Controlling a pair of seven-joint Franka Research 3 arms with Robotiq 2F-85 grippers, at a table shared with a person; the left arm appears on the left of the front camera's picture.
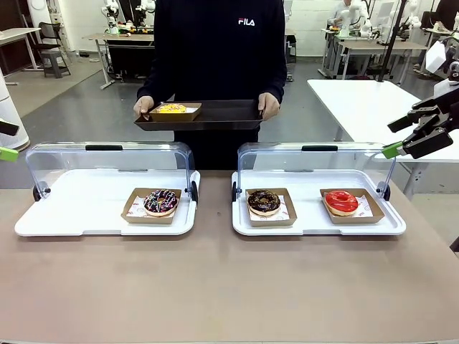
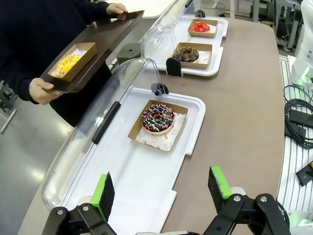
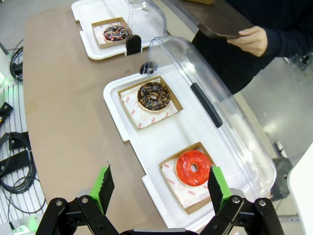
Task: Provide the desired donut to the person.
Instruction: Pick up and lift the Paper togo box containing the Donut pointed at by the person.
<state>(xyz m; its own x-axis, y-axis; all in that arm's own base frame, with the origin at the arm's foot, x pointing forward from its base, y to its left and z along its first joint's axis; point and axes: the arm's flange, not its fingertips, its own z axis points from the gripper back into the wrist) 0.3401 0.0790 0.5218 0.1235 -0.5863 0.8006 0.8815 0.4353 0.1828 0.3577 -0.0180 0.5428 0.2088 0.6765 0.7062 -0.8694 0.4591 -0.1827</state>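
The person (image 1: 215, 50) stands across the table, both hands holding a dark tray (image 1: 222, 115) with a yellow-topped donut (image 1: 172, 109) in a cardboard box. A sprinkled chocolate donut (image 1: 161, 201) lies on the left white tray (image 1: 79, 211). On the right white tray (image 1: 308, 223) lie a chocolate donut (image 1: 264, 201) and a red-glazed donut (image 1: 341, 201). Which is the desired donut I cannot tell. My left gripper (image 1: 7, 140) hangs open at the far left, short of the sprinkled donut (image 2: 157, 118). Open too, my right gripper (image 1: 396, 136) hovers to the right of the red donut (image 3: 193, 168).
Both white trays have clear domed lids (image 1: 107, 161) (image 1: 315, 161) swung open toward the person. The brown tabletop (image 1: 215, 279) in front of the trays is bare. Another white table (image 1: 358, 100) stands behind at the right. Cables (image 2: 296, 122) lie off the table's side.
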